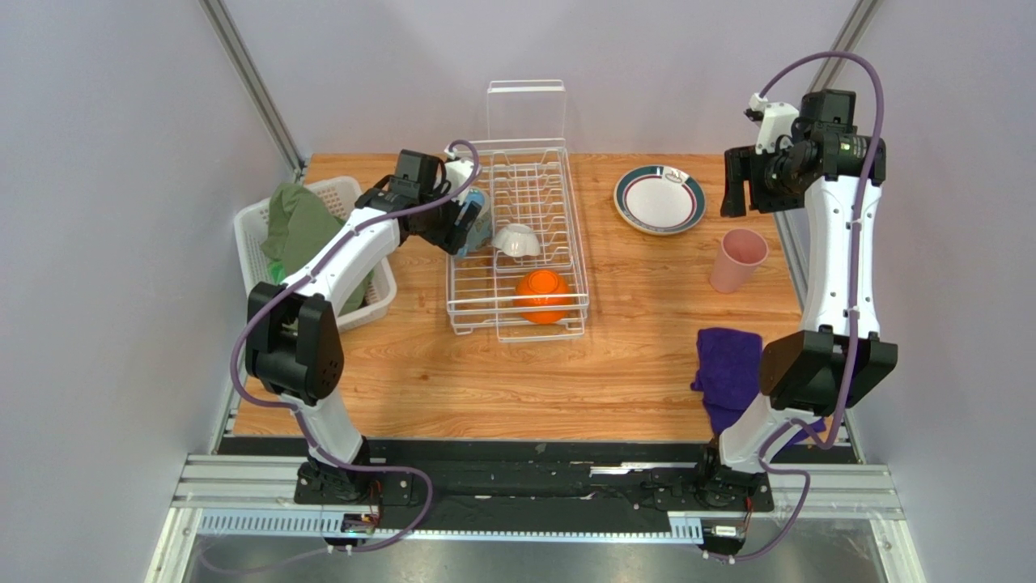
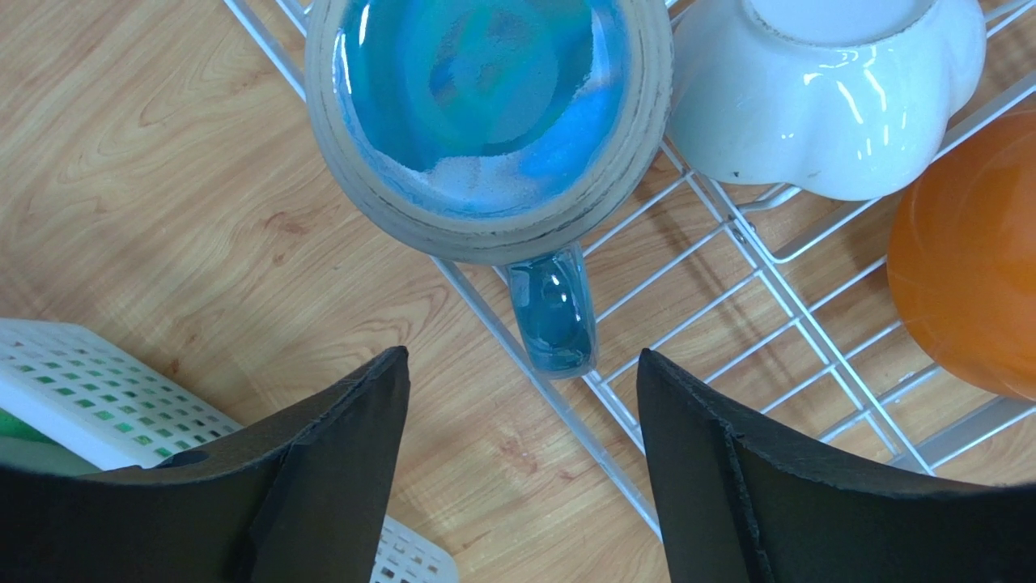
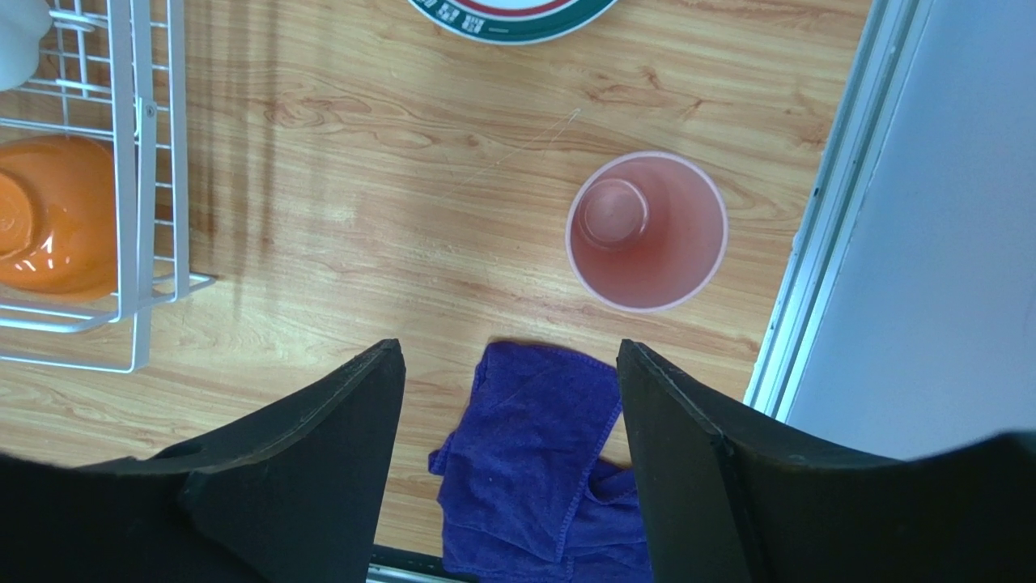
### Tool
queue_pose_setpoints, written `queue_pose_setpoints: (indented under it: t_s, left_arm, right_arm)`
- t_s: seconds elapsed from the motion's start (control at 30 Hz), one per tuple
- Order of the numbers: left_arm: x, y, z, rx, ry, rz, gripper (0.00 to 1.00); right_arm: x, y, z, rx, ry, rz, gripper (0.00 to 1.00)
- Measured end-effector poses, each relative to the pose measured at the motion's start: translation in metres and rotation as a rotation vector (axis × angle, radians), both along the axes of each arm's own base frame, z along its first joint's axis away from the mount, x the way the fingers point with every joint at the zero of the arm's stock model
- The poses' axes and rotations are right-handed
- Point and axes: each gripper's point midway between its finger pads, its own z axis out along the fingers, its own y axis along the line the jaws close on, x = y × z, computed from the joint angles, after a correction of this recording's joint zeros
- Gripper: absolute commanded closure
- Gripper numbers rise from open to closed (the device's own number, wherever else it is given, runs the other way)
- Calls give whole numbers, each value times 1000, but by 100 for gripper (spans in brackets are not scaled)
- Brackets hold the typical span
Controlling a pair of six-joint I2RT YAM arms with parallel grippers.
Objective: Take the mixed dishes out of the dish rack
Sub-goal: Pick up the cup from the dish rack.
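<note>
Wood-grain table top [image 1: 632, 352], closed in by pale grey walls, carries the rectangular white wire dish rack [image 1: 535, 182] at centre toward 12 o'clock, with its upright wire frame [image 1: 527, 112] at the 12 o'clock end. Three items sit in the rack. The blue patterned mug [image 2: 486, 122] is inverted at the 9 o'clock edge, handle turned toward the arm. The small white scalloped cup [image 1: 518, 241] is at centre and appears base-up. The orange bowl [image 1: 544, 295] is inverted at the 6 o'clock end. Base-up storage is consistent with draining. Two items are outside the rack: the dark-rimmed white plate [image 1: 659, 199] lies flat at 1 o'clock, and the pink cup [image 1: 737, 259] stands mouth-up at 3 o'clock. Both are well apart from the rack, so that side is judged the unloading area. The left gripper [image 2: 523, 358] hangs over the mug with jaws parted and empty and the handle just ahead of the gap, which is judged an approach to grasp. The right gripper [image 3: 511, 352] hovers above the pink cup, jaws parted and holding nothing, clear of the left arm's work. A white plastic slatted basket [image 1: 379, 292] holding a green cloth [image 1: 296, 225] sits at 9 o'clock, and a purple cloth [image 1: 728, 371] lies at 5 o'clock. Neither is judged part of the job.
</note>
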Motion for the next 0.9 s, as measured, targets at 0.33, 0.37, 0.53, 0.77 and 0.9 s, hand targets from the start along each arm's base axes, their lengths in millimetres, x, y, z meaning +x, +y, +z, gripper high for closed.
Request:
queue_pose_setpoints:
  t_s: [0.33, 0.37, 0.53, 0.77, 0.9]
  left_arm:
    - [-1, -15, -1, -3, 2, -32, 30]
    - [-2, -17, -3, -3, 5, -35, 32]
    - [-2, -21, -15, 3, 33, -45, 38]
    - [-2, -26, -22, 4, 49, -49, 44]
    - [-3, -30, -21, 4, 47, -57, 44]
  right_arm:
    - [-4, 1, -19, 9, 47, 4, 33]
    - [-5, 1, -20, 10, 49, 5, 33]
    - [-5, 2, -26, 13, 60, 11, 33]
    - [-8, 2, -27, 9, 61, 17, 34]
    - [-7, 2, -27, 6, 54, 19, 34]
